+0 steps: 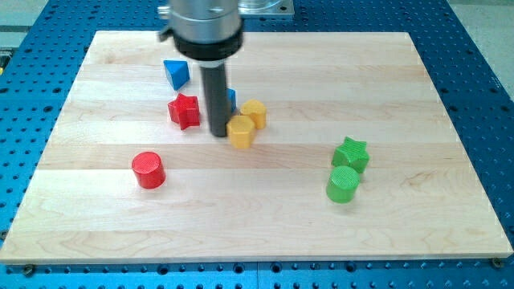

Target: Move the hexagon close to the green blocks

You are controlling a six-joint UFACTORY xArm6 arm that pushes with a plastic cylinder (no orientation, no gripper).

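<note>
my tip [218, 133] sits on the wooden board [120, 217] left of centre, in the middle of a small cluster of blocks. no jaws on this rig, just the straight dark rod, so nothing spread, pressed or pinching

yellow hexagon [240, 131] is touching or just beside my tip on the view's right, slightly below the second yellow block [254, 113]; that one looks like a heart. the two yellow blocks touch each other

red star [184, 110] is just to the view's left of the rod, a small gap between them. a blue block [231, 99] is mostly hidden behind the rod, only a sliver shows on the rod's right side, shape not readable. blue triangle [176, 73] lies above the red star, toward the view's top, apart from it

red cylinder [148, 169] stands alone toward the view's lower left, well apart from the cluster

green star [351, 153] and green cylinder [343, 184] are on the view's right, touching, star above cylinder. the yellow hexagon is well apart from them, with bare board between, and sits on the green pair's left and a bit higher in the view

rod's housing [201, 28] enters from the view's top
</note>
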